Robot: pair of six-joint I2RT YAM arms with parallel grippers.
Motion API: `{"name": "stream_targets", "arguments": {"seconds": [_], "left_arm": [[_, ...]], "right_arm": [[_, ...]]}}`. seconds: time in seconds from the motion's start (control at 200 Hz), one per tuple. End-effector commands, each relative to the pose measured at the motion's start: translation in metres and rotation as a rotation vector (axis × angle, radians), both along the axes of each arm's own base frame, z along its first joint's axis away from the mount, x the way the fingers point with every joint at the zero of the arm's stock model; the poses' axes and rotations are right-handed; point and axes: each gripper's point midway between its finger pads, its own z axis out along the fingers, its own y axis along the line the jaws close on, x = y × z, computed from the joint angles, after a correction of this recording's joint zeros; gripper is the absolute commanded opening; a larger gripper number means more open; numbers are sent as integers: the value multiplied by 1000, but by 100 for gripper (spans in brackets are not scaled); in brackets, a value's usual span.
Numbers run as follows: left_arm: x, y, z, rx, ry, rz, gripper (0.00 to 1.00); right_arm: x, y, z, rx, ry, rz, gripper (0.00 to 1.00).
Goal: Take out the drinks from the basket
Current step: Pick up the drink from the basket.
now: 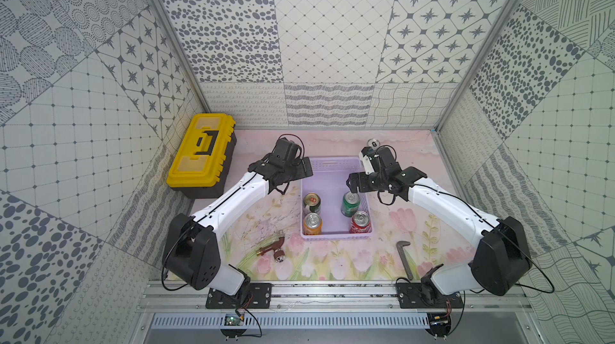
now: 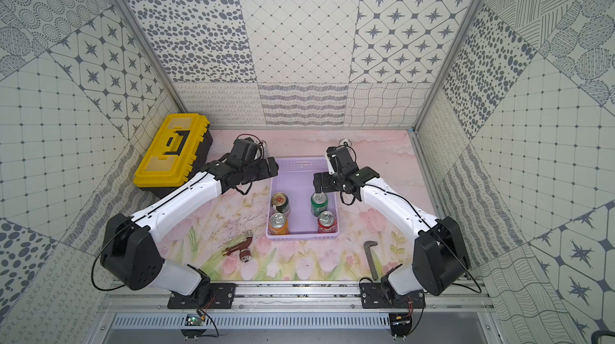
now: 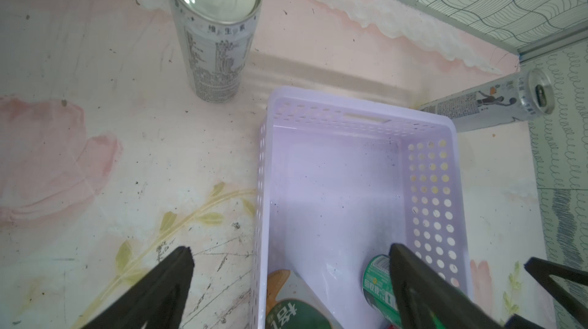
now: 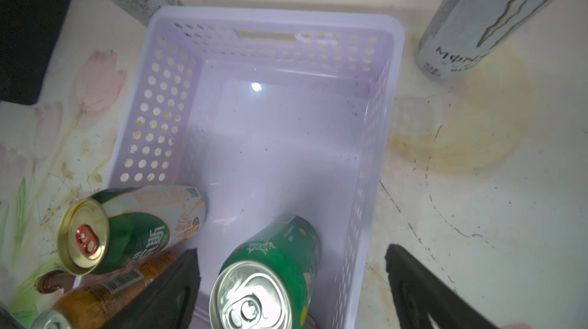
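1. The basket [image 1: 332,161] sat in the middle of the desk [image 1: 332,260]; four drinks stood upright in its near half; the dark green-and-white can [image 1: 311,203] and the orange can [image 1: 312,225] stood along one long wall, the green can [image 1: 351,205] and the red can [image 1: 360,223] along the other; the far half held nothing.
2. Two tall drinks stood outside on the desk beyond the basket's far end; the left slim can [image 3: 216,41] was toward the left arm's side, the right slim can [image 1: 374,143] toward the right arm's.
3. The left fingers [image 3: 165,289] were spread wide and empty above the basket's left rim; the right fingers [image 4: 423,289] were likewise released, hanging over the green can, whose silver top showed between them; no contact was evident.
4. The cans looked stiff enough for a moderate squeeze, yet thin-walled and likely to dent under a hard one; their glossy painted sides seemed slippery; the tops that showed looked sealed, so they probably carried real weight.
5. The best hold seemed to be across the straight body, below the tapered shoulder, not on the rim or tab.
6. Each can stood near a perforated wall and just beside a neighbour; one finger would need the gap at the wall, and a straight lift seemed safest against tipping the next can.
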Motion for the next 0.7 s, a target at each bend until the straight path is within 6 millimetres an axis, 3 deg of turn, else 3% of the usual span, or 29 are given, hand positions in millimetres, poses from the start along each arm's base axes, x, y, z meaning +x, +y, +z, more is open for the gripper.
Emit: {"name": "stream_targets", "arguments": {"seconds": [0.0,0.35,0.695], "left_arm": [[-9,1,10,-55,-38,35,100],[-14,-2,14,-66,-43,12,100],[-11,-4,4,-61,-14,12,100]], "right_arm": [[-8,8,-9,-46,7,53,95],[-23,14,-32,-121,44,84,89],[-31,19,-53,-168,85,125,81]]}}
